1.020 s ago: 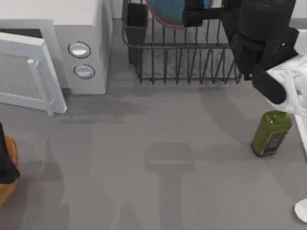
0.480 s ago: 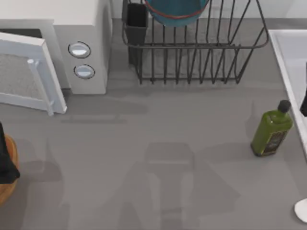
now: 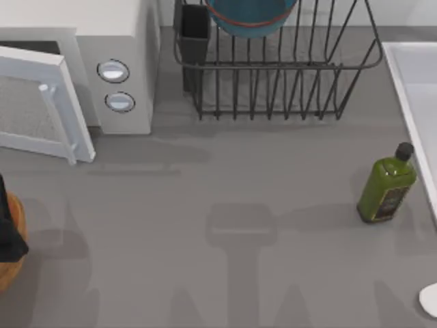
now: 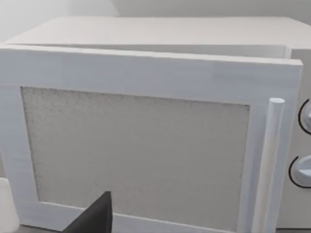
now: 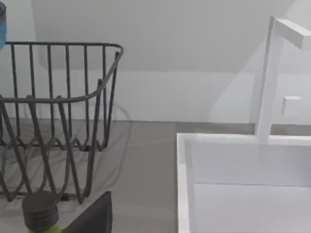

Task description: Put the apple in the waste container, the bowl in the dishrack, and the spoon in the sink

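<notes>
The teal-blue bowl [image 3: 251,15] rests inside the black wire dishrack [image 3: 273,89] at the back of the table, next to its dark cutlery cup [image 3: 194,27]. The white spoon [image 3: 430,299] lies at the front right corner. Along the right edge runs the sink [image 3: 408,82], and the right wrist view shows its white rim [image 5: 228,143]. The orange-brown waste container [image 3: 8,266] sits at the far left, with my left arm [image 3: 8,229] above it. A dark part of my left gripper [image 4: 95,218] faces the microwave door. My right gripper [image 5: 92,216] hangs near the bottle. The apple is out of view.
A white microwave [image 3: 89,41] stands at the back left with its door [image 4: 136,150] swung open toward the table. A green bottle [image 3: 387,186] stands upright between rack and spoon, close to the sink rim. A white faucet [image 5: 272,73] rises behind the sink.
My right arm, which was over the dishrack's right end by the bowl, has drawn back to the right and left the top view. The bowl stays in the rack.
</notes>
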`<act>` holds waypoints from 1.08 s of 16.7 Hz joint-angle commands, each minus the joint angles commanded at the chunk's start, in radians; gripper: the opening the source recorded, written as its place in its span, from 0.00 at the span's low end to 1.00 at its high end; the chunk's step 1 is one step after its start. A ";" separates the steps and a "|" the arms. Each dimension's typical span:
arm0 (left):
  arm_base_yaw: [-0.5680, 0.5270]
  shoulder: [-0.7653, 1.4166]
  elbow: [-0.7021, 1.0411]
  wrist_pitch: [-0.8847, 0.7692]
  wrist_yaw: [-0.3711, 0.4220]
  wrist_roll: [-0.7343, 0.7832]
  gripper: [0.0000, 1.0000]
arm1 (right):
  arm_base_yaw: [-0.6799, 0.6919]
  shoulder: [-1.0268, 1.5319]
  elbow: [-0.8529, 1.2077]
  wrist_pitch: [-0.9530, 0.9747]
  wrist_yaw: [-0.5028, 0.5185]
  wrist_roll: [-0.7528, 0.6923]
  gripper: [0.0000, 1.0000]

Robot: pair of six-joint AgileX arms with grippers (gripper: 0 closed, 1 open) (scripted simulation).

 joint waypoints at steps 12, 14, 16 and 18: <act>0.000 0.000 0.000 0.000 0.000 0.000 1.00 | -0.040 -0.088 -0.018 -0.071 -0.004 -0.027 1.00; 0.000 0.000 0.000 0.000 0.000 0.000 1.00 | -0.049 -0.024 0.027 -0.118 -0.005 -0.100 1.00; 0.000 0.000 0.000 0.000 0.000 0.000 1.00 | -0.062 0.070 0.091 -0.188 -0.005 -0.216 1.00; 0.000 0.000 0.000 0.000 0.000 0.000 1.00 | -0.078 0.188 0.168 -0.275 -0.004 -0.373 1.00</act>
